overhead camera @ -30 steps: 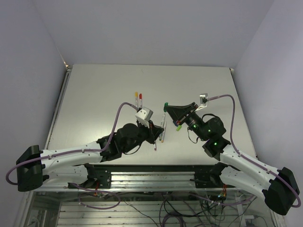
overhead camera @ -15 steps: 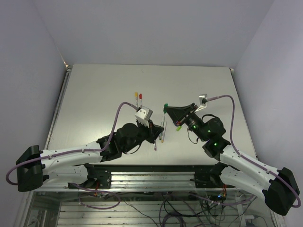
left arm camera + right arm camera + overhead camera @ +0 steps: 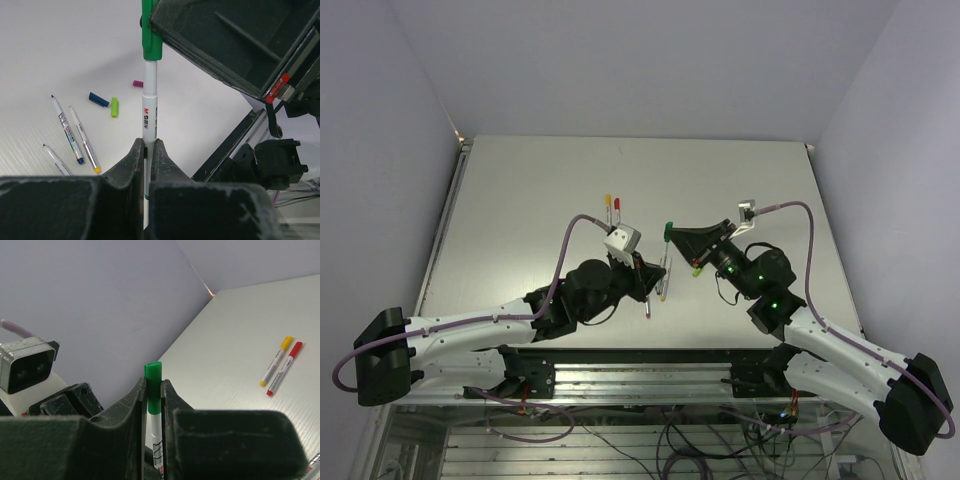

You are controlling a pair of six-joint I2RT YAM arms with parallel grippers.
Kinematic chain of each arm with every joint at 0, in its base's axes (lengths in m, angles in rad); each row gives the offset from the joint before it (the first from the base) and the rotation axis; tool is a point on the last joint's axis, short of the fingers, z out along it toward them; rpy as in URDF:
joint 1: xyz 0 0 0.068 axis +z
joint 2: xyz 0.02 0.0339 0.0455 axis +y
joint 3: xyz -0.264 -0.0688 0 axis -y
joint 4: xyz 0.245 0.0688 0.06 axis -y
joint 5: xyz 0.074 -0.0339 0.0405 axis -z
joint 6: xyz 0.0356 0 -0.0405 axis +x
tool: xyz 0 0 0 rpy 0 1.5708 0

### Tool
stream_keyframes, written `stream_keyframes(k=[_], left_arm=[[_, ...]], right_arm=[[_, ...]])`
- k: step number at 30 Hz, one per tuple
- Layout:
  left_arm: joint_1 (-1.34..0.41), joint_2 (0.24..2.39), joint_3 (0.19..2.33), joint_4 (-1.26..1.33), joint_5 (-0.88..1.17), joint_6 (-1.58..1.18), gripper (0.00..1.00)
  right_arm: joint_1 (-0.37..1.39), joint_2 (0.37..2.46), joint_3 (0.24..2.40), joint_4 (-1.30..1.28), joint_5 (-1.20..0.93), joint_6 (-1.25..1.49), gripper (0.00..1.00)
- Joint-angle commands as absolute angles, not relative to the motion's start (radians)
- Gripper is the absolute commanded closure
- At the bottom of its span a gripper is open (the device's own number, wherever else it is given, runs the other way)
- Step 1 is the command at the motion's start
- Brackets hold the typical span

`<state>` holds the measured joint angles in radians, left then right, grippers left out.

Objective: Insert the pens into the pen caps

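Left wrist: left jaws clamp one pen (image 3: 149,117), right jaws its green cap (image 3: 150,37); three pens (image 3: 66,130) loose.

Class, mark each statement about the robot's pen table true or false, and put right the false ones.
1. The left gripper is shut on a pen. True.
2. The dark green cap lies loose, with nothing holding it. False: the right gripper holds it at that pen's top end.
3. The yellow pen and the red pen lie capped, side by side. True.
4. Every cap is on a pen. False: the blue cap, the light green cap and the magenta cap lie loose on the table.
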<state>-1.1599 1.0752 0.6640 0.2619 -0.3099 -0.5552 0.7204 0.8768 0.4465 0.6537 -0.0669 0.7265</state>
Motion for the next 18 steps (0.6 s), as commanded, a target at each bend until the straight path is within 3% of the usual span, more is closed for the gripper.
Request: stream_keyframes(k=[1, 18], left_arm=[[-1.147, 1.065, 0.666, 0.312, -0.319, -0.563, 0.93], [-1.026, 1.043, 0.694, 0.487, -0.226, -0.589, 0.93]], right_arm=[[0.726, 0.883, 0.431, 0.677, -0.103, 0.739, 1.00], [0.726, 0.930, 0.377, 0.564, -0.250, 0.716, 1.00]])
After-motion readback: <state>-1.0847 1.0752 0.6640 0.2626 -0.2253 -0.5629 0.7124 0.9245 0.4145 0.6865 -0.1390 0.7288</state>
